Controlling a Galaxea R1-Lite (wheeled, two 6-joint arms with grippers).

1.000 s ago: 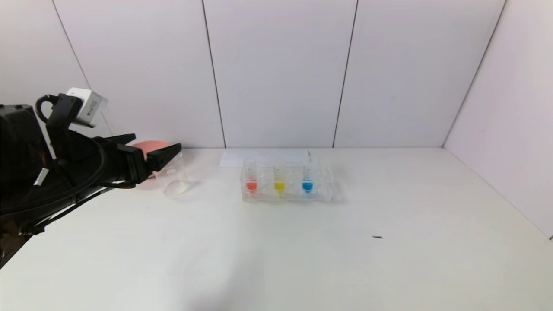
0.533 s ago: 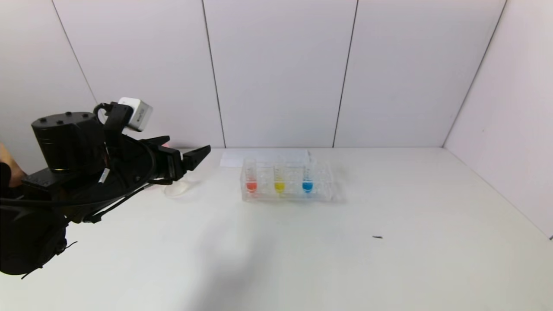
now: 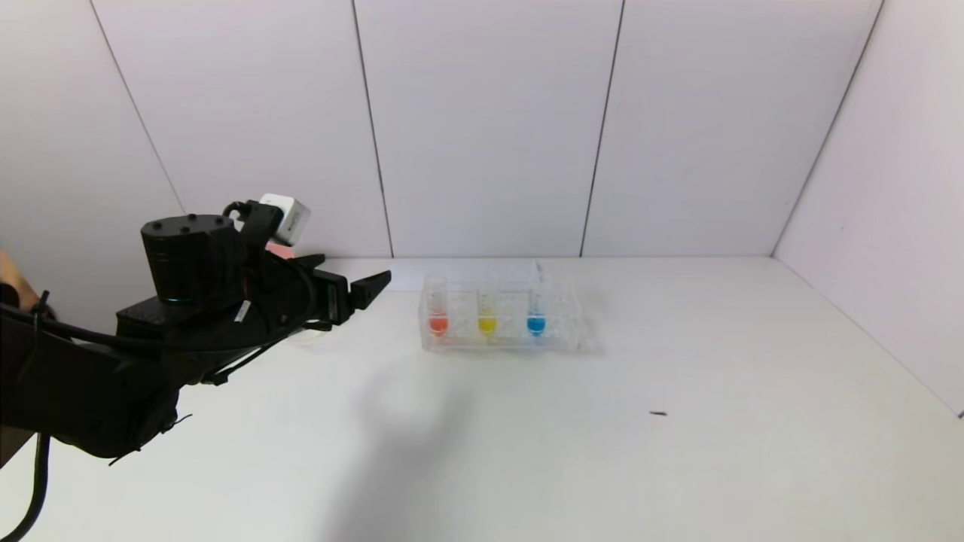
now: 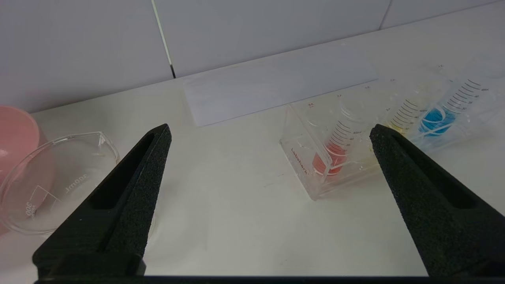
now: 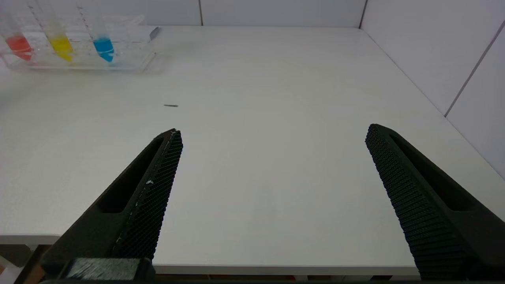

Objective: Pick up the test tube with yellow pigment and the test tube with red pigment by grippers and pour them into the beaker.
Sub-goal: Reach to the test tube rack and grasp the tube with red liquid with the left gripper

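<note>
White laminate counter (image 3: 602,452) is the biggest thing around, and it carries everything. Next down in size is the left end effector (image 3: 360,284), a black two-fingered claw, hanging above the counter with its fingers spread wide and nothing between them, tips aimed at the rack just ahead of it. My guess is it's lining up for a first grab. The right end effector (image 5: 272,157) hangs above the near edge of the counter, well apart from the rack, jaws wide and empty too, looks parked.

Then the clear plastic tube rack (image 3: 503,339), one of it, holding three slim clear graduated tubes upright so nothing spills:
- test tube with red pigment (image 3: 437,310), closest to the left end effector
- test tube with yellow pigment (image 3: 487,312), in the middle
- one with blue liquid (image 3: 535,312), farthest away, not needed

Off to the side of the left end effector, almost under the arm, is one small clear glass beaker (image 4: 59,181), empty as far as I can tell, touching or just beside one pink bowl (image 4: 15,138). Having the beaker near the rack makes for a short pour. One white paper sheet (image 4: 276,85) lies behind the rack.
</note>
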